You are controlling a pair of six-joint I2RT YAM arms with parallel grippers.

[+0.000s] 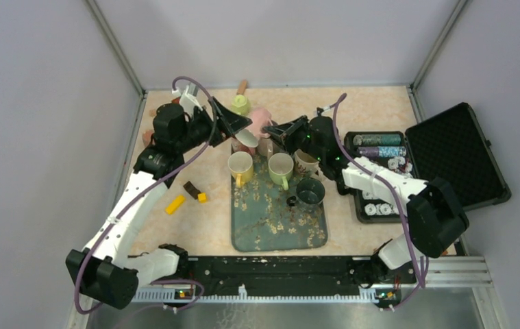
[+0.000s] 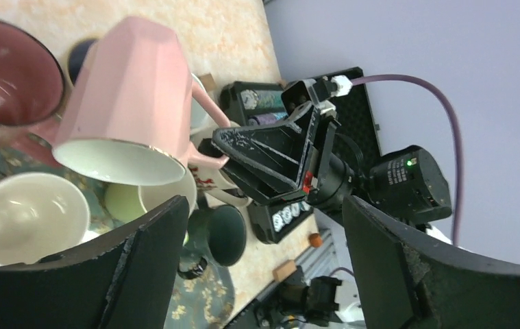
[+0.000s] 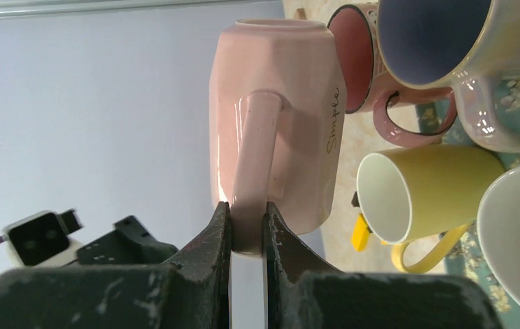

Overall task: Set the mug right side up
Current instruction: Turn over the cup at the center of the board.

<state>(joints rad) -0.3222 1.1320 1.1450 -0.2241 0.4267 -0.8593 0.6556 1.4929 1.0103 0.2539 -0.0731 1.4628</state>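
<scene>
**Right gripper pinching the pink mug's handle; left gripper spread alongside**

- Right gripper (image 3: 246, 218): fingers pressed together on the handle of the pink mug (image 3: 291, 103), one pad on each side of it. The grip is at the outer bend of the handle, away from the body.
- Left gripper (image 2: 264, 233): spread wide and holding nothing. One finger sits just below the mug's open rim; contact can't be made out.
- Pink mug: at the far end of the tray (image 1: 277, 229), around the middle of the table's far half. It is tipped, with its white inside facing the left wrist camera. Whether it rests on anything I can't tell.
- Next to it is a maroon-lined mug (image 3: 351, 62).
- On the tray, upright: yellow mug (image 1: 240, 166), green mug (image 1: 281, 168), dark mug (image 1: 310, 192).
- Table (image 1: 373, 110): pale marbled top. Near the left edge lie a yellow block (image 1: 175, 204) and a brown block (image 1: 191, 188).
- At the right edge, an open black case (image 1: 452, 157).
- Plain grey-lilac walls (image 1: 38, 103) on three sides.
</scene>
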